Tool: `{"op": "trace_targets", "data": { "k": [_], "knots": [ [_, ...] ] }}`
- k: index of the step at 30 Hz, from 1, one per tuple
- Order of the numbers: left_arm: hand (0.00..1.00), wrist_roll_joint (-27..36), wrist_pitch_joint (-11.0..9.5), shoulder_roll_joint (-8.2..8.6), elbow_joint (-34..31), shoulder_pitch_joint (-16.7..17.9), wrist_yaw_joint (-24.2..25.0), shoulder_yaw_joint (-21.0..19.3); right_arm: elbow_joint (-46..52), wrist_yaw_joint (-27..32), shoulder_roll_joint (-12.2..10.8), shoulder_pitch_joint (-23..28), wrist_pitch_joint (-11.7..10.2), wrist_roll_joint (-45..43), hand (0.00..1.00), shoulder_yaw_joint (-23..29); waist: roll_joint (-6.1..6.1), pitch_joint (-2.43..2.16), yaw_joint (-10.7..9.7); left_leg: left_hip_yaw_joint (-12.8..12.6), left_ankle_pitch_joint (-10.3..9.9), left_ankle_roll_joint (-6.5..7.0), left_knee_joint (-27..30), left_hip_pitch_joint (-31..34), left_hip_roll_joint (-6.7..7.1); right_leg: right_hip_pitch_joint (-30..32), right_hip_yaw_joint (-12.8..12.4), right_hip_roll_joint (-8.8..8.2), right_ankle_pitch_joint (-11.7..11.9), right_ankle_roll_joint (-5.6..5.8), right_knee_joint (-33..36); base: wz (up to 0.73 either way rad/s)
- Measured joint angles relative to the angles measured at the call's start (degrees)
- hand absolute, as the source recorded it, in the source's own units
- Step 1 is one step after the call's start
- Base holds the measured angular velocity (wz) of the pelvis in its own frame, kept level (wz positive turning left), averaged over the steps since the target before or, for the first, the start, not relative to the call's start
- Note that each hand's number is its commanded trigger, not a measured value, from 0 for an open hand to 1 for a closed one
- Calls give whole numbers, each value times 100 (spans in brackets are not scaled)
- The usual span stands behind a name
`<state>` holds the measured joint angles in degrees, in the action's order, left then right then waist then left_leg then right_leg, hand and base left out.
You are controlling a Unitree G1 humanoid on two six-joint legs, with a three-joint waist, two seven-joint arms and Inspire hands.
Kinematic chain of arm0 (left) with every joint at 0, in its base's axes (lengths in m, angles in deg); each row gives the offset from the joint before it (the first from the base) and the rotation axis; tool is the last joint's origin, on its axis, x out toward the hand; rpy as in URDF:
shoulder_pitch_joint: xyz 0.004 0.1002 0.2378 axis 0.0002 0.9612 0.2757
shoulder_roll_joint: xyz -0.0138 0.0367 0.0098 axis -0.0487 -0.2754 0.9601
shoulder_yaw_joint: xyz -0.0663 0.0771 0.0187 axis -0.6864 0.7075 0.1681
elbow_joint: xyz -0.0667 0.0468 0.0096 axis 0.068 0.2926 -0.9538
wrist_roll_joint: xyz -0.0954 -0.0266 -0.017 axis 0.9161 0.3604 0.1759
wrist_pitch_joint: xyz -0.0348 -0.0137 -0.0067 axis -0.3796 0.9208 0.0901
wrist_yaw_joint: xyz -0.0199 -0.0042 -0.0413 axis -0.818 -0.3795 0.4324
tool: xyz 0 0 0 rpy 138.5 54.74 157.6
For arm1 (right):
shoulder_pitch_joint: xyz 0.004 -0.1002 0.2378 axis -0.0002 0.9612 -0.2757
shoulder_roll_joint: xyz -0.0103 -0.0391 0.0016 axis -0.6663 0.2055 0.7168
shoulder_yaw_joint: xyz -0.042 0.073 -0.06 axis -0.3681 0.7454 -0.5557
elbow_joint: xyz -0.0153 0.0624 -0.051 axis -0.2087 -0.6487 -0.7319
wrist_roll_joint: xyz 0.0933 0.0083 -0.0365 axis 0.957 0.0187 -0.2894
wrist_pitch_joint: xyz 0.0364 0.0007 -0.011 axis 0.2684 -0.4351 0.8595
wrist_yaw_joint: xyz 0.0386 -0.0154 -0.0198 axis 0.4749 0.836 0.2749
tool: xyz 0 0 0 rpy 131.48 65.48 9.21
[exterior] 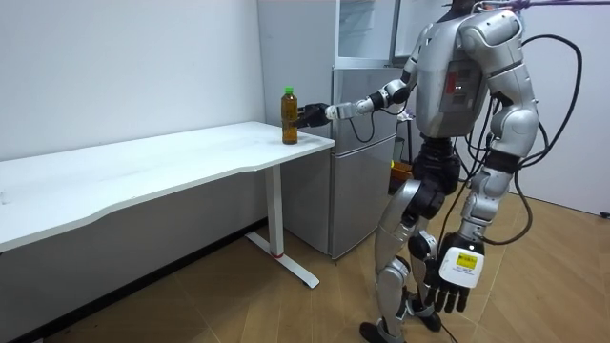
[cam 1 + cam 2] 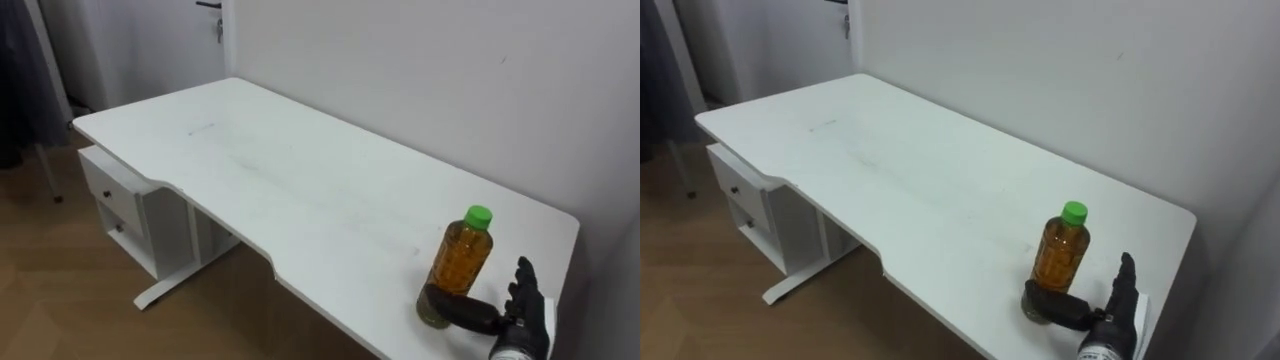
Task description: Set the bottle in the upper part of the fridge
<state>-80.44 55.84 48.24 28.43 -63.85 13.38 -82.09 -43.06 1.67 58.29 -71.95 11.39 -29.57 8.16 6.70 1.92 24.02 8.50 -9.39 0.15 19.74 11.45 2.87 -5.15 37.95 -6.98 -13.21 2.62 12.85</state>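
Robot stands on the wood floor (image 1: 238, 305) at the end of a long white table (image 2: 300, 180), with the grey fridge (image 1: 367, 162) just behind that table end in the right half of the room view; the fridge's upper compartment stands open above its lower doors, running out of the upper edge. Bottle (image 2: 460, 262) is upright on the table, lower right of the eye views, close to the table's end corner and near its front edge. It holds amber liquid and has a green cap (image 2: 480, 213). Right arm reaches out level to it. Right hand (image 2: 520, 320) is spread: the dark thumb (image 2: 462, 312) lies across the bottle's base, touching it, while the fingers (image 2: 525, 285) stand straight up just right of the bottle with a gap between. Not a closed grasp. Left hand (image 1: 448, 281) hangs by the leg at the bottom of the room view, fingers loose and pointing down. The pale wall (image 2: 450, 90) runs along the table's back edge, behind the bottle. At the table's other end, upper left of the eye views, a white drawer unit (image 2: 125, 205) sits under the top, well apart from the bottle.
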Motion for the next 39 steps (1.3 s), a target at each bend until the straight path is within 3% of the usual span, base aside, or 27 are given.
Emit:
{"op": "trace_targets", "data": {
  "k": [12,19,30,31,32,39],
  "knots": [
    [0,-5,13,-67,89,3,44,-13,1,331,9,-256,-2,-195,0,-24,27,-19,138,30,3,-4,7,35,6,26,19,4,-1,1,11,2],
    [0,-1,31,-118,93,3,14,-9,-45,310,11,-435,-4,-327,0,-243,80,-42,224,158,3,-3,53,86,62,23,151,-10,-5,9,17,9],
    [0,2,30,-201,83,0,-7,-2,-219,238,10,-435,-4,-324,2,-275,139,-8,326,209,2,0,147,134,82,36,177,-31,-14,17,84,2],
    [0,7,30,-205,72,-2,-13,-2,-258,236,10,-435,-4,-318,83,-280,137,-4,337,224,2,3,165,148,73,73,173,-51,-16,18,93,0],
    [0,17,30,-207,50,-6,-14,-3,-258,225,11,-439,-8,-316,100,-278,154,-15,337,253,2,4,191,205,65,126,173,-72,-19,17,108,0],
    [0,235,37,-227,15,-13,-17,-4,-409,46,11,-443,-8,-159,100,-284,172,-5,358,248,15,26,203,258,90,183,169,-79,-20,25,115,0]
  ]
}}
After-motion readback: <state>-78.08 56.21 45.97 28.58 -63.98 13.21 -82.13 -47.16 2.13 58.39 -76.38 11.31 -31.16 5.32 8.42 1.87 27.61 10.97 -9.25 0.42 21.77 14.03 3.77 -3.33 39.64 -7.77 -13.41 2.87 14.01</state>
